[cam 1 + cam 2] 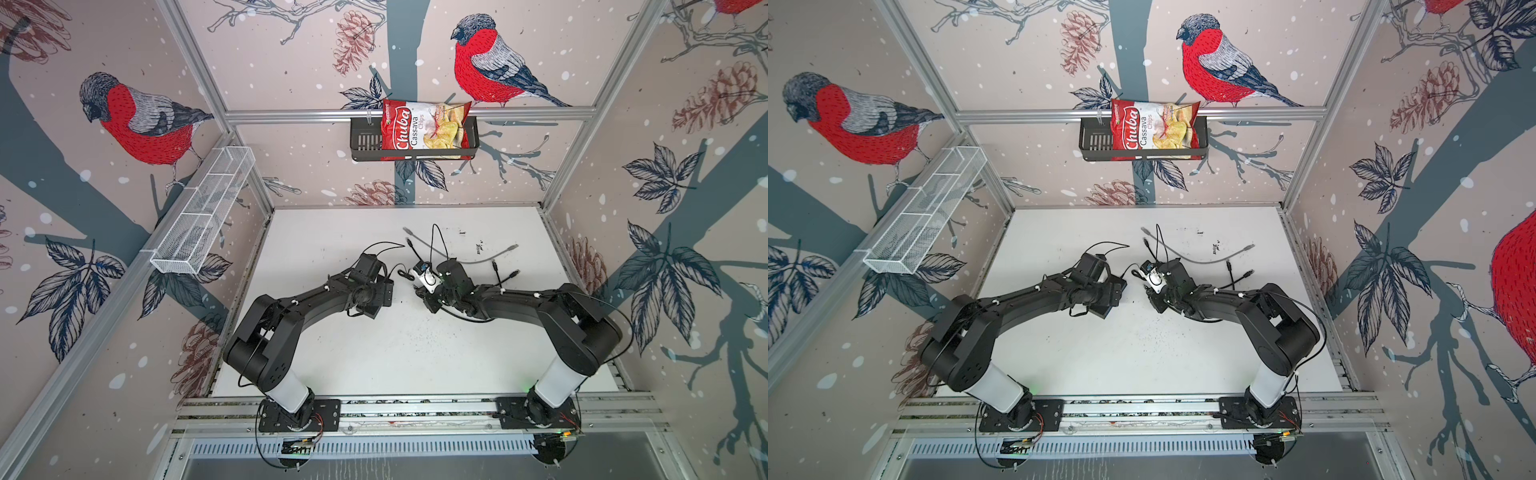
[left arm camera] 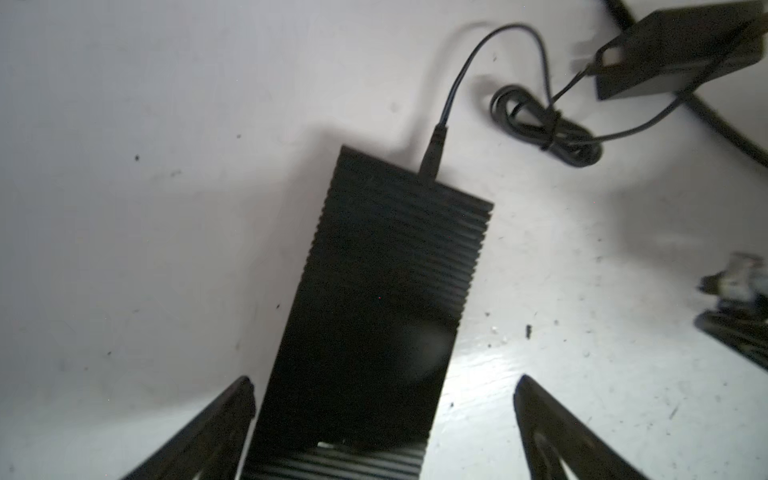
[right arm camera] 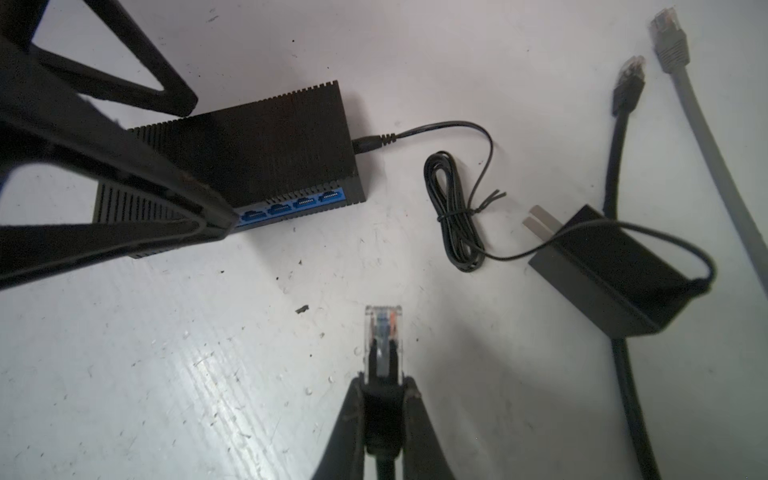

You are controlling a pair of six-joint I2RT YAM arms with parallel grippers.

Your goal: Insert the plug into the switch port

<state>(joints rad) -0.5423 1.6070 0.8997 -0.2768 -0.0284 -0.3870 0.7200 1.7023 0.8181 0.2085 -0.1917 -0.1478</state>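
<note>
The switch is a flat black ribbed box lying on the white table. Its row of blue ports runs along one long edge, and every switch port I can see is empty. My left gripper stands open astride the box with one finger on each side, and a gap shows beside each. In the right wrist view its fingers cover part of the box. My right gripper is shut on the black boot of the clear plug. The plug points toward the port edge from a short distance away.
A power cord is plugged into the switch's short end. It runs through a tied coil to a black power adapter. Loose black and grey network cables lie beyond. Both arms meet mid-table.
</note>
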